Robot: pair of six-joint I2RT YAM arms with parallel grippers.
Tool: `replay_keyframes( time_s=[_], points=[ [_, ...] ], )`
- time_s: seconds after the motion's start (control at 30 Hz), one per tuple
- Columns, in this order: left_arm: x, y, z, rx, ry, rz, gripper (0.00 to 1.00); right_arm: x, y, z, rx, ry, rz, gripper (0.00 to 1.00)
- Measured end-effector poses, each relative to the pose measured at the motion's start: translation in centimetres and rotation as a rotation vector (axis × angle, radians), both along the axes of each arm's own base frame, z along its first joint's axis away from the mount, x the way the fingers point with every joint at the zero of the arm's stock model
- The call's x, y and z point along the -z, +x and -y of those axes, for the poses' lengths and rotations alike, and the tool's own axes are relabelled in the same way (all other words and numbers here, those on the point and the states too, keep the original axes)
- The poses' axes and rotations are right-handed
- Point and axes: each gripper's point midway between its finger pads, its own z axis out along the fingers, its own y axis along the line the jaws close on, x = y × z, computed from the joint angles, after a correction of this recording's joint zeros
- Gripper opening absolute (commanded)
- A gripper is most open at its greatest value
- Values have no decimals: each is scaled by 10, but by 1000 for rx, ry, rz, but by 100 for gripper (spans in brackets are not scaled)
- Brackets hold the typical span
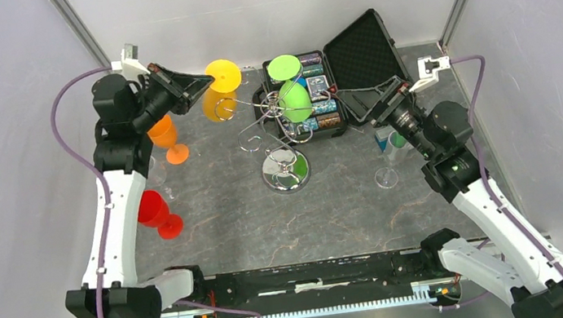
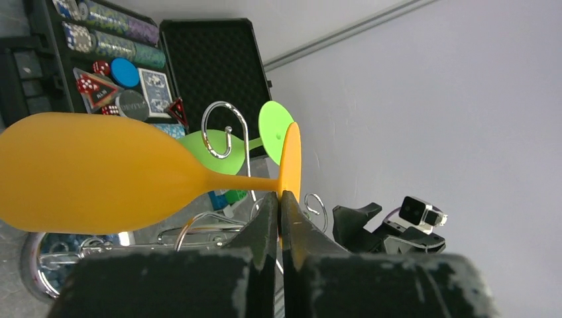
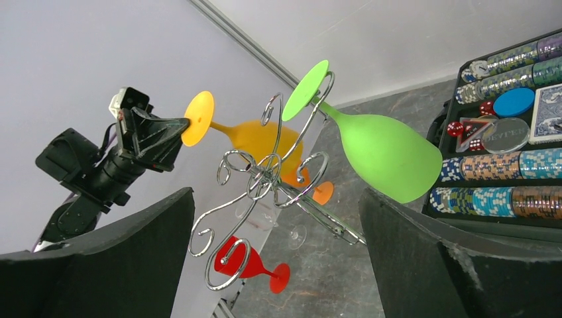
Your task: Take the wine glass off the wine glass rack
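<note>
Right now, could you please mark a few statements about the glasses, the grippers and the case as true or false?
1. The left gripper is shut on the foot of the yellow wine glass. True.
2. The right gripper holds the green wine glass. False: its jaws are open and empty, and that glass hangs on the wine glass rack.
3. The black case is closed. False: its lid is up, showing poker chips.
4. A red wine glass sits on the table beside the left arm. True.
</note>
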Motion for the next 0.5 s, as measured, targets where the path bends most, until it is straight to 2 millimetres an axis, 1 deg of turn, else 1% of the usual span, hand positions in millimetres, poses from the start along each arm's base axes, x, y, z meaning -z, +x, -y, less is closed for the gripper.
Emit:
replay_keyframes(
  time_s=[0.13,0.23,0.37,0.5],
  points=[
    [-17,-8,-6,-37,31,44,2,-1,-4,2,1,3,16,98],
    [-36,-19,-6,-33,26,95,2,-2,-6,2,0,-1,35,98],
    [-73,-37,-1,13,-11,196,2,-6,-7,1,-7,-11,64,98],
    [-114,-58,7,86,-72,300,2,-15,-11,-1,-30,-10,112,98]
  ],
)
